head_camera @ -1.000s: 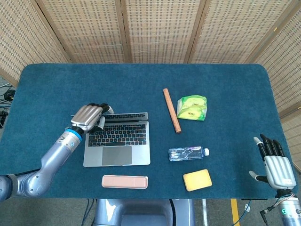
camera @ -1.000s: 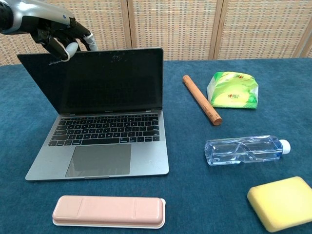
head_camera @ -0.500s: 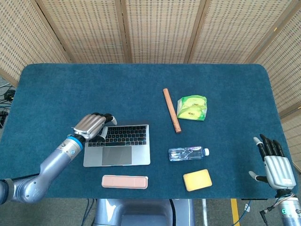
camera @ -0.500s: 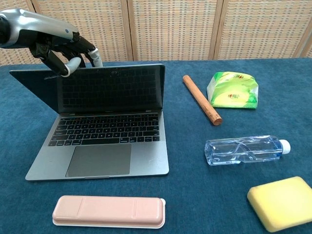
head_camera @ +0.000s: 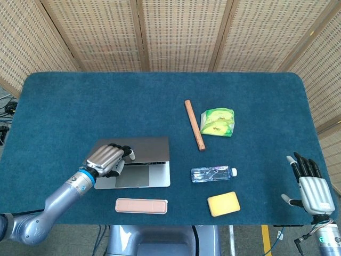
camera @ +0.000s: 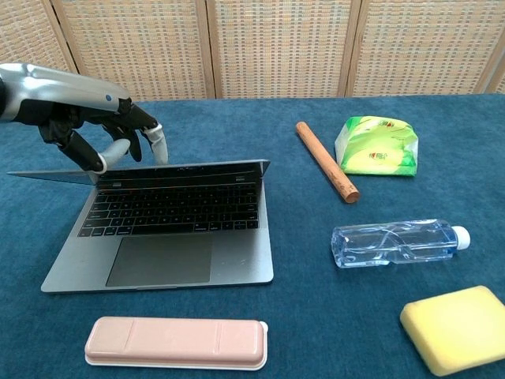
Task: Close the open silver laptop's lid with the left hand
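One silver metal laptop (head_camera: 139, 162) sits at about 8 o'clock on the blue felt-covered table (head_camera: 80, 101), its lid tipped far down over the keyboard yet not shut; in the chest view a wedge of black keys shows beneath it. The left hand (head_camera: 106, 158) rests on the lid's left corner, fingers (camera: 156, 140) curled downward onto the back of the lid, pressing rather than clasping.

The right hand (head_camera: 313, 186) hangs off the table's edge at 4 o'clock, fingers straight and spread, holding nothing.

Around the laptop lie:
- one brown wooden rod (head_camera: 194, 125) at 1 o'clock
- one green plastic packet (head_camera: 217, 122) just right of the rod
- one clear plastic water bottle (head_camera: 213, 173) on its side at 3 o'clock
- one yellow rectangular sponge (head_camera: 223, 204) at 4 o'clock
- one pink oblong case (head_camera: 141, 206) at 6 o'clock
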`<act>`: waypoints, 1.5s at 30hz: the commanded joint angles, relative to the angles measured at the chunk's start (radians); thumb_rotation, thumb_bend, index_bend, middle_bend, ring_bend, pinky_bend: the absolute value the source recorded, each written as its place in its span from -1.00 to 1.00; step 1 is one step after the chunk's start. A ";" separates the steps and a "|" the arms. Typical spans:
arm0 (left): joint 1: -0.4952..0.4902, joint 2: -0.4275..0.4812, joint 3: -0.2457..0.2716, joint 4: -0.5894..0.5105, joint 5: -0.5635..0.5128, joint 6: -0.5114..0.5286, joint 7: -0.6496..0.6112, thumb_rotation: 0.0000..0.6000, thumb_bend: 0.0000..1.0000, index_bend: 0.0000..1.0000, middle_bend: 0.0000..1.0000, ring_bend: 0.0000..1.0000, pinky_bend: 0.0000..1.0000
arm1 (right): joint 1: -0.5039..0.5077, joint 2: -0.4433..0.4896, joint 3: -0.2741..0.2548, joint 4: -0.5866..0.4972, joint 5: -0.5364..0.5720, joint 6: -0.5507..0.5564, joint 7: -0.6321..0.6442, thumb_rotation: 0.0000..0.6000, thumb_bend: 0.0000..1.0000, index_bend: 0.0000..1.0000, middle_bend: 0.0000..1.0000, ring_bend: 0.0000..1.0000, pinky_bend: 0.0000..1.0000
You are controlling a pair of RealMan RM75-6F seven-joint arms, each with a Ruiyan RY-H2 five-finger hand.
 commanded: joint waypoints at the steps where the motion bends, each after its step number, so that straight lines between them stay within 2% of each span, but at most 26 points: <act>1: 0.004 -0.015 0.013 0.006 0.009 0.005 0.004 1.00 0.56 -0.38 -0.53 -0.49 -0.61 | 0.001 0.001 0.000 -0.001 0.001 -0.001 0.000 1.00 -0.89 -1.00 -1.00 -1.00 -1.00; 16: 0.004 -0.104 0.068 0.036 0.013 0.022 0.042 1.00 0.55 -0.38 -0.53 -0.49 -0.61 | 0.001 0.002 0.000 -0.002 0.002 -0.003 0.000 1.00 -0.89 -1.00 -1.00 -1.00 -1.00; 25: -0.001 -0.188 0.112 0.076 -0.011 0.046 0.098 1.00 0.55 -0.38 -0.53 -0.49 -0.61 | 0.000 0.001 -0.001 -0.001 0.001 -0.002 0.002 1.00 -0.89 -1.00 -1.00 -1.00 -1.00; 34: -0.006 -0.238 0.132 0.103 -0.039 0.060 0.125 1.00 0.55 -0.38 -0.53 -0.49 -0.61 | 0.001 0.002 -0.001 -0.001 0.002 -0.003 0.003 1.00 -0.89 -1.00 -1.00 -1.00 -1.00; 45: -0.016 -0.251 0.144 0.112 -0.062 0.064 0.146 1.00 0.55 -0.38 -0.53 -0.49 -0.61 | 0.000 0.001 -0.002 0.000 0.000 -0.001 0.003 1.00 -0.89 -1.00 -1.00 -1.00 -1.00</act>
